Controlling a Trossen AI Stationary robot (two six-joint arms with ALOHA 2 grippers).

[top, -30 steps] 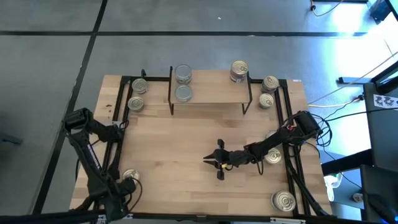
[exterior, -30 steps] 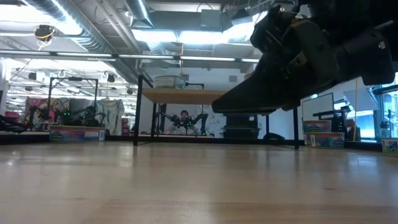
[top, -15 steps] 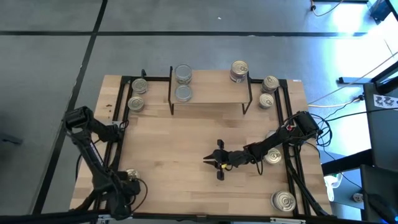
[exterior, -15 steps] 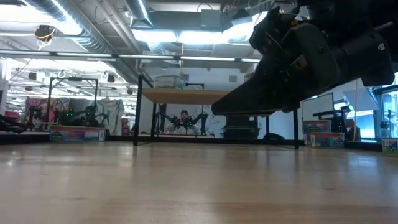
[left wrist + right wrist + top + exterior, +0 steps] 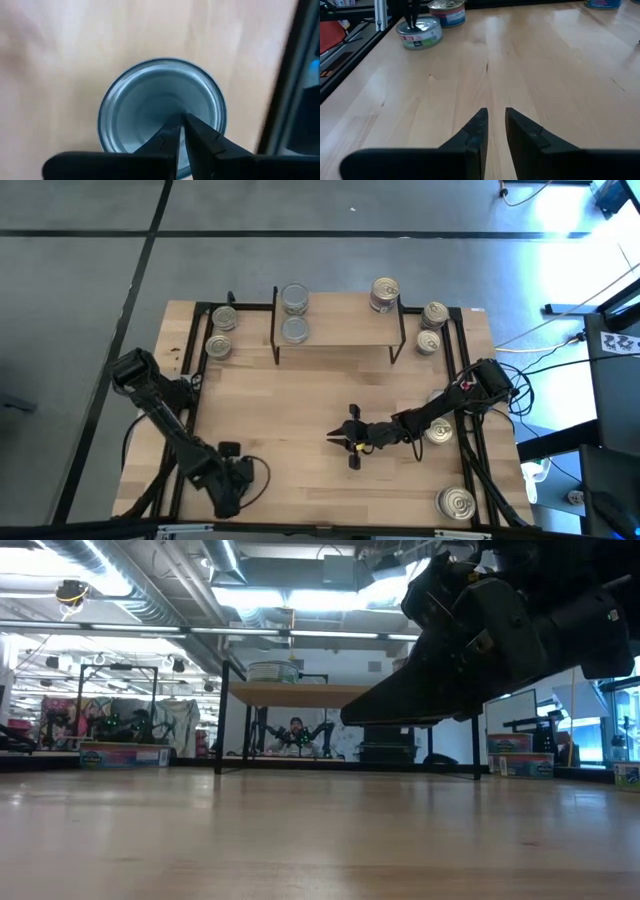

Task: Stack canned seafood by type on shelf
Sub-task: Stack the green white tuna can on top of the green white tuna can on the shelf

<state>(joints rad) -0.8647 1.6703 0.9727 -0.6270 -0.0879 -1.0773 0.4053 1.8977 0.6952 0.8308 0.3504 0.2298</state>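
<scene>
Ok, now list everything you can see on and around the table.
table: one, light wood, under everything
shelf: one, light wood on black legs, back middle of the table
cans on the shelf: three seen from above; two grey-lidded at its left end, one gold-lidded at its right back corner
cans left of the shelf: two, metal, on the table
cans right of the shelf: two, metal, on the table
cans by the right edge: three; one front corner, two by or partly under the right arm
front-left can: one, silver-grey lid
person: one, far behind the shelf
left hand: shut, directly above the front-left can
right hand: slightly open, over mid-table
</scene>
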